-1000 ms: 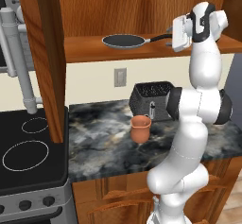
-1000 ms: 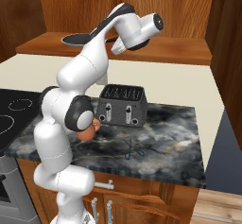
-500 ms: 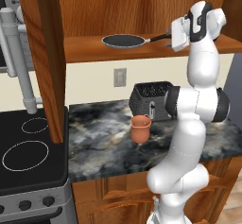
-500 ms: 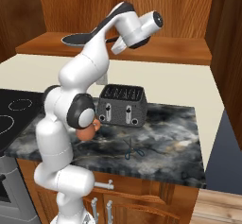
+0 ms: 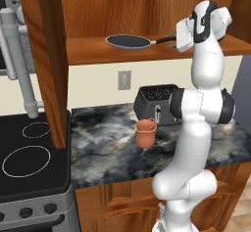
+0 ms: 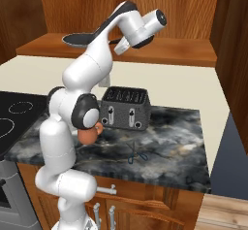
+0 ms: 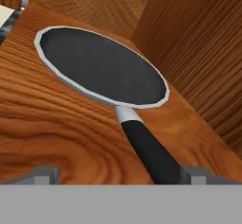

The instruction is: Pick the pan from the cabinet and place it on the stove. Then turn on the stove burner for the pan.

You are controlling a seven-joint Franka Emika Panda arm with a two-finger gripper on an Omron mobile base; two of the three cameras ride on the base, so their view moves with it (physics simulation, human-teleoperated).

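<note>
Gaping pincer astride pan handle

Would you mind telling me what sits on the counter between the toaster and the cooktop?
A terracotta cup stands on the marble counter between the toaster and the cooktop, in the left base view.

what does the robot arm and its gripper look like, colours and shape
A glossy white arm of rounded tube segments with dark grey-black joint bands. The gripper has a boxy white hand and two small grey square finger tips. No cables or markings are visible.
</note>
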